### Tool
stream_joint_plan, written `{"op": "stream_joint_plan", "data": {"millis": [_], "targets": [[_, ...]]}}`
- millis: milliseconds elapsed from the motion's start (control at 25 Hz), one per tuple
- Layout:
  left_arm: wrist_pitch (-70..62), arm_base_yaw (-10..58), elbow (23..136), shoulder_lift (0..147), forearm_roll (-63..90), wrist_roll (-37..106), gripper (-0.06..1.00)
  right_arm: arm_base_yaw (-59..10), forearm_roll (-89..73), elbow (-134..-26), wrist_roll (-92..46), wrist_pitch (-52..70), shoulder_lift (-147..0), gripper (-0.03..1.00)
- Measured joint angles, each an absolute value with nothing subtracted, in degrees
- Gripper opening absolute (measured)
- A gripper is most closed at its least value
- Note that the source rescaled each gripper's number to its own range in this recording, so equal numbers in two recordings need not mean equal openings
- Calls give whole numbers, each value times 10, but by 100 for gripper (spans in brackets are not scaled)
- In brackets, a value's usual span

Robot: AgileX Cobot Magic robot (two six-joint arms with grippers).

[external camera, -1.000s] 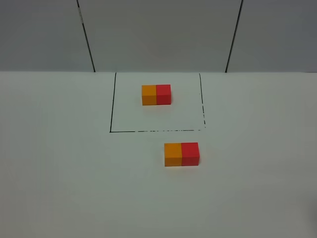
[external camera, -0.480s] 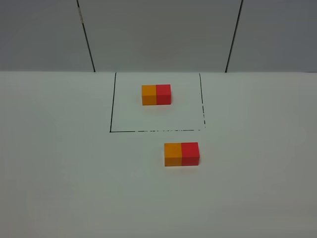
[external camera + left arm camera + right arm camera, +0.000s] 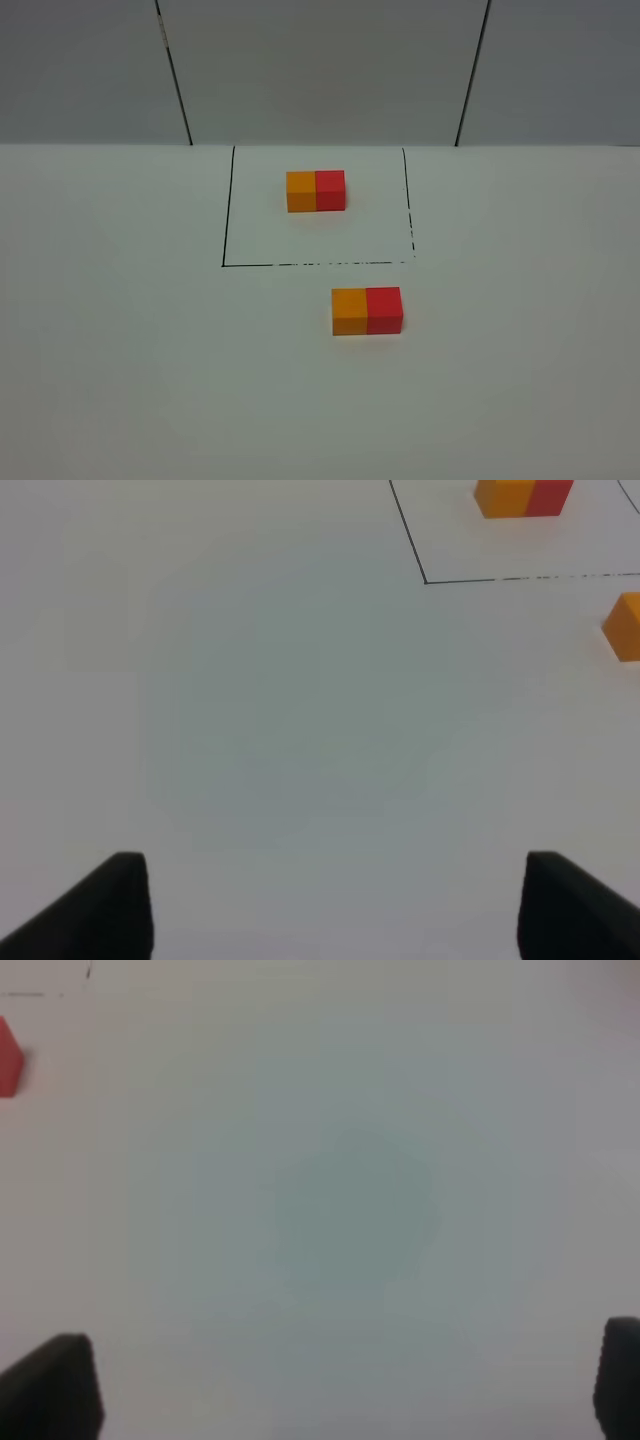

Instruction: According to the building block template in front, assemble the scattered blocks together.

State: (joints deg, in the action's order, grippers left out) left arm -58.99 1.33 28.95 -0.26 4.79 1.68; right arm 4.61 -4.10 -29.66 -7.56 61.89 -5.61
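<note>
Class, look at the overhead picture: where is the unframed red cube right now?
In the exterior high view the red cube sits just right of centre, flush against the orange cube on its left, just below the drawn black rectangle.

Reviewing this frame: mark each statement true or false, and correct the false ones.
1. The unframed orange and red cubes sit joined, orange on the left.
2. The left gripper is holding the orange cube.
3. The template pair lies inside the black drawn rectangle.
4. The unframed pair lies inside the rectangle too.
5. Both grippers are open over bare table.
1. True. The orange cube and red cube touch side by side, matching the template pair.
2. False. The left gripper is open and empty, away from the cubes.
3. True. It sits within the black drawn rectangle.
4. False. It lies on the table in front of the rectangle's near line.
5. True. The right gripper is open as well.
</note>
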Motion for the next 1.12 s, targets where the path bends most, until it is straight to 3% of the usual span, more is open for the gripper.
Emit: {"op": "stream_joint_plan", "data": {"millis": [840,1120], "targets": [[-590,13,289,-3,48,17,64,16,-40,-285,-67,602,-31,99],[-590,13,289,-3,48,17,64,5,-38,-285,-59,601,-31,95]]}}
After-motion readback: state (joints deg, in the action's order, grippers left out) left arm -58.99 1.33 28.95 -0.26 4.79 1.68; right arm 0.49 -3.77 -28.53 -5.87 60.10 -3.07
